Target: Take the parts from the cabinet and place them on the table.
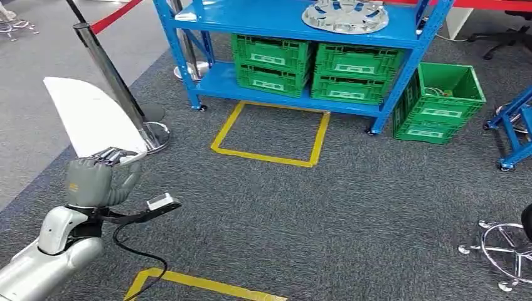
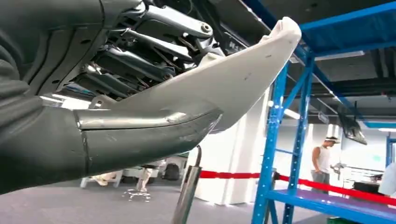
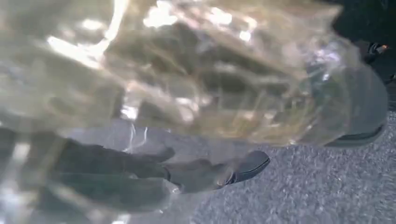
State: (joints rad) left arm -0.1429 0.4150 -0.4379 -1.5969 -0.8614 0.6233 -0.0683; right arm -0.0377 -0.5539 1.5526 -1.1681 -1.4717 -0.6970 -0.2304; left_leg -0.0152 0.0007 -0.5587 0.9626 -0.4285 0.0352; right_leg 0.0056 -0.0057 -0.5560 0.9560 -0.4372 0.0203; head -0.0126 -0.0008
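Note:
My left hand [image 1: 100,179] grips the lower end of a white curved panel [image 1: 94,116], which stands up from the hand at the left of the head view. In the left wrist view the white panel [image 2: 233,79] runs out past the thumb and dark fingers [image 2: 140,51] of my left hand [image 2: 46,140]. A silver hubcap [image 1: 344,15] lies on the blue cabinet's [image 1: 282,94] upper shelf. In the right wrist view a clear, yellowish plastic piece [image 3: 187,74] lies across my right hand [image 3: 210,172], between the thumb and the darker fingers [image 3: 359,107].
Green crates [image 1: 270,63] fill the cabinet's lower shelf, and another green crate [image 1: 439,103] stands on the carpet to its right. A metal post [image 1: 113,81] with a red rope stands near the panel. Yellow tape [image 1: 270,135] marks the floor. A chair base [image 1: 508,248] is at right. A person [image 2: 322,161] stands far off.

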